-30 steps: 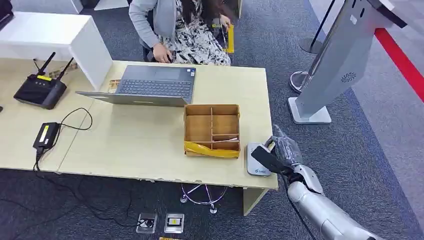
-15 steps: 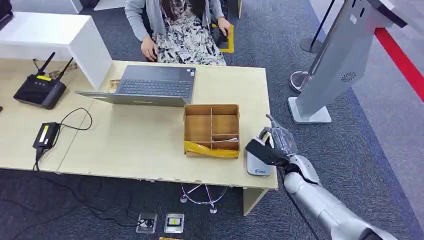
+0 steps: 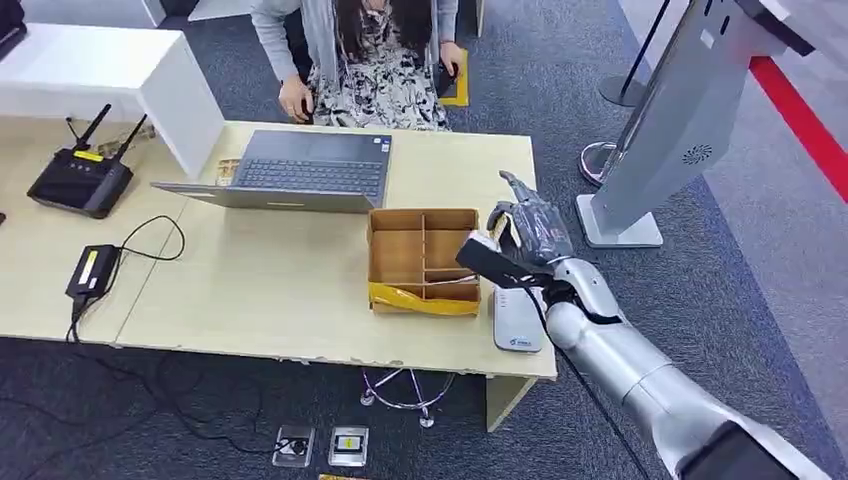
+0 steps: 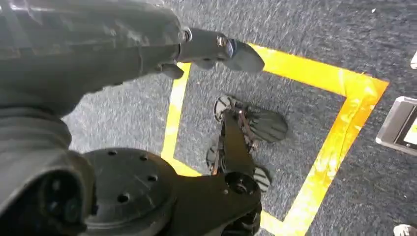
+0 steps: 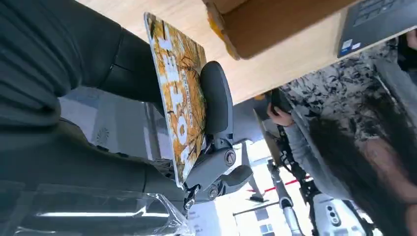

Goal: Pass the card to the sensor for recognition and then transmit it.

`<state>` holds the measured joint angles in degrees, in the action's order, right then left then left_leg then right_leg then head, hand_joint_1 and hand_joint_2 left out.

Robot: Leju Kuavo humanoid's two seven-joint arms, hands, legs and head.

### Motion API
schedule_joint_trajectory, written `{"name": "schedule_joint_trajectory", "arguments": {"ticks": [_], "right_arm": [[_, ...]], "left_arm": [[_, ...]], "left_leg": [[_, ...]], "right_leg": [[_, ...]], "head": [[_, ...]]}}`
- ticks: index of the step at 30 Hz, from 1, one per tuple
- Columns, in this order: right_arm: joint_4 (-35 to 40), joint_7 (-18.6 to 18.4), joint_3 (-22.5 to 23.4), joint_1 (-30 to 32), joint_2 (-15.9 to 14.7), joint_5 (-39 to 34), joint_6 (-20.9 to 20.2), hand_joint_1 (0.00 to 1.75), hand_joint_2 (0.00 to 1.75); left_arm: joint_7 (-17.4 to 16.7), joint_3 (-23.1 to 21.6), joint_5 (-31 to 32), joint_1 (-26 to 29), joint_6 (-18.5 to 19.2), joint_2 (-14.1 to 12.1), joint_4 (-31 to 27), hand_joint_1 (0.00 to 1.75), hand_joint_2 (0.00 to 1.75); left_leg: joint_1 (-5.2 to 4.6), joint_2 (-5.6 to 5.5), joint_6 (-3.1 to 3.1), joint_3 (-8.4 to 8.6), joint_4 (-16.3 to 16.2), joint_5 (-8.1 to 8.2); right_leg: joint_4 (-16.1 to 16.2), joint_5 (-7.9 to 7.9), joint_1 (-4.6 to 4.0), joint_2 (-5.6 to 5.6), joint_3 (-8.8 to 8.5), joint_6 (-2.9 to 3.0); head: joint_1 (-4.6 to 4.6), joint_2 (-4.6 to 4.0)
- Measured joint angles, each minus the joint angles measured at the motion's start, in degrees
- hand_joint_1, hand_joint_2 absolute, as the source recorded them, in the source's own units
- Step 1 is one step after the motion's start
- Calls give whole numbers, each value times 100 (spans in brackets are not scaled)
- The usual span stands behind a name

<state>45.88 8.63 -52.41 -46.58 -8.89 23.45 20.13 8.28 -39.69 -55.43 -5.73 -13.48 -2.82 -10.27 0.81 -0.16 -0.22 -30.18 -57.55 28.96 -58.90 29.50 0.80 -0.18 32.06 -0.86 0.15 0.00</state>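
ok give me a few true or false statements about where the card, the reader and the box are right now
1. The right robot hand holds the card. True.
2. The card lies flat on the white card reader. False: it is held up off the table, over the right edge of the divided cardboard box; the reader sits bare near the table's front right corner.
3. The card's printed face, seen in the right wrist view, is yellow and orange. True.
4. The laptop is shut. False: it is open, keyboard showing.
5. A person sits at the far side of the table. True.
6. The left robot hand holds a second card. False: it hangs over the carpet, holding nothing.
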Motion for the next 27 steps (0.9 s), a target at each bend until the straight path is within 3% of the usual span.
{"name": "schedule_joint_trajectory", "arguments": {"ticks": [11, 27], "right_arm": [[-557, 2, -105, -433, 677, 245, -57, 175, 175], [-1086, -7, -76, -497, 944, 616, -6, 175, 175]], "left_arm": [[94, -234, 87, -13, 264, -114, 0, 0, 0], [155, -389, 94, -13, 400, -173, 0, 0, 0]], "left_leg": [[3, -2, -6, -1, 0, -4], [2, -2, -6, -1, 0, -4]], "right_leg": [[-2, 1, -5, -1, 3, 1], [-1, 0, -4, -1, 4, 1]], "head": [[0, -2], [0, -2]]}}
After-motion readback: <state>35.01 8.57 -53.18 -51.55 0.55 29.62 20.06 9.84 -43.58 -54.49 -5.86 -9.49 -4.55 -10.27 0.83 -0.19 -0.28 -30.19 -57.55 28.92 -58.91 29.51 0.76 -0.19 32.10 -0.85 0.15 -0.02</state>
